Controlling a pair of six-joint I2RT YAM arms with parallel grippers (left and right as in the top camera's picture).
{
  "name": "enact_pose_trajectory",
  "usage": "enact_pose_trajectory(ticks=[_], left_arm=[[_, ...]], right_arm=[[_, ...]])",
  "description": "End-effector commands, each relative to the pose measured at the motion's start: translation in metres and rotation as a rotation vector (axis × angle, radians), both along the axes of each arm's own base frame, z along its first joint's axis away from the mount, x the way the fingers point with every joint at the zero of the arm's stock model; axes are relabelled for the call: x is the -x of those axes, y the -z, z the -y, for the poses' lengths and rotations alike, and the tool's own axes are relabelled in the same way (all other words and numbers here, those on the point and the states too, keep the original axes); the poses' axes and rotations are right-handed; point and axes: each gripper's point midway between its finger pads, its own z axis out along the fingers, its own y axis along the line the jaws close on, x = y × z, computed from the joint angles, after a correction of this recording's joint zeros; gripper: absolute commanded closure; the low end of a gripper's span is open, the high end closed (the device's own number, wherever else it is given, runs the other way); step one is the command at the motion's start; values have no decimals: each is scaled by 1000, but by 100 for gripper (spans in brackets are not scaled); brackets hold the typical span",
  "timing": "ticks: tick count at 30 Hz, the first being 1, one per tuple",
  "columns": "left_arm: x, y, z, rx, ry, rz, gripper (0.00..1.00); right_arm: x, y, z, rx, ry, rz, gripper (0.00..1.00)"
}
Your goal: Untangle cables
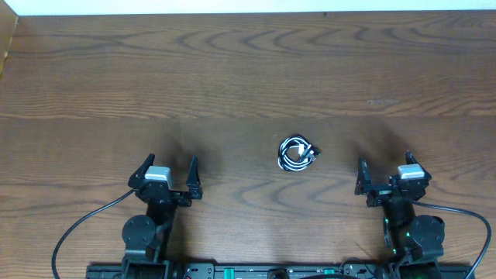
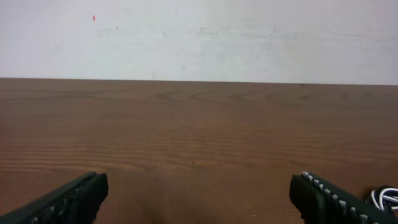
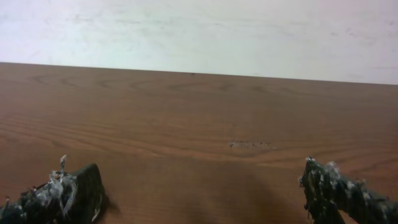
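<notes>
Black-and-white coiled cable bundle untouched mid-frame on brown wooden desk. Left pincer, right pincer gaping, empty. Untangling not begun; next: reach bundle.

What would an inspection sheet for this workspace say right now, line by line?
Surface: brown wood-grain table, with a faint scuffed patch toward its right side.
Job's things: small tangled bundle of black and white cables, lying between the two arms and nearer the right one, not gripped.
Clutter: nothing seen.
Grippers: left gripper open and empty; right gripper open and empty, with whitish fluff on its fingers.
Cables: black arm leads trail from both bases, apart from the bundle.
Surroundings: white wall beyond the table's far edge.
</notes>
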Motion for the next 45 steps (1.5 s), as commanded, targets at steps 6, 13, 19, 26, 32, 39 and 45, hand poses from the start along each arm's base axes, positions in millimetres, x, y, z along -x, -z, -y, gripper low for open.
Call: enact_pose_trajectory(ticks=[6,13,19,26,32,39,45], left_arm=[[1,14,1,-15,10,-46,2],[1,14,1,-15,10,-46,2],[1,14,1,-15,10,-46,2],[1,14,1,-15,10,-46,2],[1,14,1,-15,10,-46,2],[3,14,5,299,-7,-104,2],[6,15,11,311,20,-155,2]], right_arm=[[0,1,-1,8,-3,-4,1],[0,1,-1,8,-3,-4,1],[0,1,0,8,-2,-4,1],[0,0,0,8,-2,-1,1],[0,0,-1,8,-3,-2,1],[0,1,-2,-2,-10,-4,1],[1,2,-5,-101,-18,-23,1]])
